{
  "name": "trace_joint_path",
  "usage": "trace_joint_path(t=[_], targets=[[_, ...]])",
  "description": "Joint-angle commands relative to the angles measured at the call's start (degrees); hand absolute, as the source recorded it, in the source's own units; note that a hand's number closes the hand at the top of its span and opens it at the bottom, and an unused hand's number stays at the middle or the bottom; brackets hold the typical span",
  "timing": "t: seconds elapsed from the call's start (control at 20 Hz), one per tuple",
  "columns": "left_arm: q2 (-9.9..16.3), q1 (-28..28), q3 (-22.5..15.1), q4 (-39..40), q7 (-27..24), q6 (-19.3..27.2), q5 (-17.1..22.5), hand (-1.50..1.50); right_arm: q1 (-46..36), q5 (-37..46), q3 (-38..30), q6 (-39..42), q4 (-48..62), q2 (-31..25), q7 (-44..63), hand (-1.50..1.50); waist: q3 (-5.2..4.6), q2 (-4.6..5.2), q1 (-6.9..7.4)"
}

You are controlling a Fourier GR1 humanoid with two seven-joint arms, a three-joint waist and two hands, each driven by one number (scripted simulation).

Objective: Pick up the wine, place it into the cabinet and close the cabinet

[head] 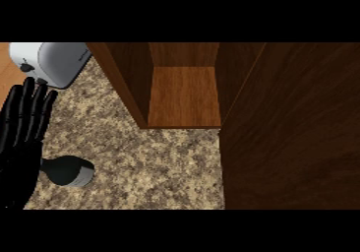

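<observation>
The wine bottle (68,171) stands on the speckled counter at the lower left, dark with a pale label, seen from above. My left hand (19,133) shows along the left edge, open with straight fingers pointing up, just left of the bottle and not around it. The wooden cabinet (184,93) stands open at the top middle, its inner shelf bare. Its open door (295,128) is the large dark wood panel filling the right side. My right hand shows nowhere.
A white toaster (52,61) sits at the top left corner, just beyond my left fingertips. Speckled granite counter (146,167) stretches between the bottle and the cabinet door.
</observation>
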Motion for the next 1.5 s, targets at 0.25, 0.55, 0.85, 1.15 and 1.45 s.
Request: trace_joint_path(t=[0.25, 0.55, 0.85, 1.15, 1.45], targets=[[-6.5, 4.2, 2.0, 0.9, 0.0, 23.5, -20.7, -1.5, 6.6, -5.0, 0.8, 3.5, -4.5, -0.1, 0.7, -1.5, 1.1, -0.17, 0.9], [-6.6, 3.2, -15.5, 0.6, 4.6, 44.6, -11.5, -1.5, 13.2, -13.2, 5.6, 11.4, -11.8, -4.0, 9.3, -1.5, 0.98, -0.24, -0.23], [-6.7, -6.5, -24.3, 5.0, 14.6, 55.5, -23.2, -1.5, 11.0, -16.0, 4.3, 9.0, -19.2, -4.5, 18.4, -1.5, 0.98, -0.03, 0.28], [-6.7, -13.9, -25.7, 6.7, 25.7, 59.4, -32.2, -1.5, 6.4, -19.8, 0.0, 8.9, -20.7, -6.0, 25.0, -1.5, 0.97, 0.03, 0.61], [-6.7, -13.1, -26.6, 1.2, 35.3, 58.7, -40.8, -1.5, 2.7, -18.2, 1.7, 6.0, -23.1, -4.8, 30.1, -1.5, 0.97, -0.07, 0.86]])
